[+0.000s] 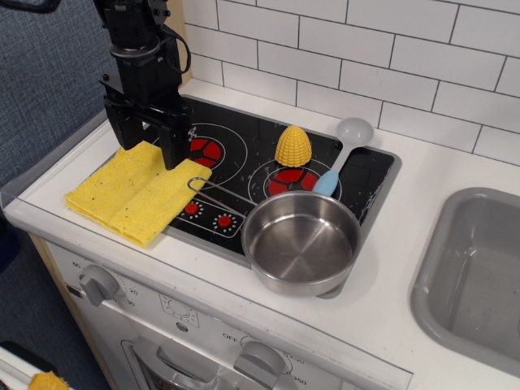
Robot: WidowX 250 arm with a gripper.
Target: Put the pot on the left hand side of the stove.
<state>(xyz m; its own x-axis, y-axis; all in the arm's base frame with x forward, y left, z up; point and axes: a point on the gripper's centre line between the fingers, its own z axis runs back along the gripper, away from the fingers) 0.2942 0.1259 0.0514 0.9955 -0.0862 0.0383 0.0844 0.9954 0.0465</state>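
The shiny steel pot [301, 242] sits on the front right part of the black stove [244, 158], overhanging its front rim. Its thin wire handle [213, 190] points left toward the yellow cloth. The pot is empty. My gripper [146, 145] hangs over the stove's left edge, above the far end of the yellow cloth and next to the left burner [203, 149]. Its fingers point down, spread apart and hold nothing. It is well left of the pot, near the handle's tip.
A yellow cloth [134, 193] lies over the stove's left edge. A yellow toy corn [293, 146] stands behind the right burner [288, 180]. A blue-handled grey spoon [341, 154] lies at the right. A grey sink basin [479, 276] is far right.
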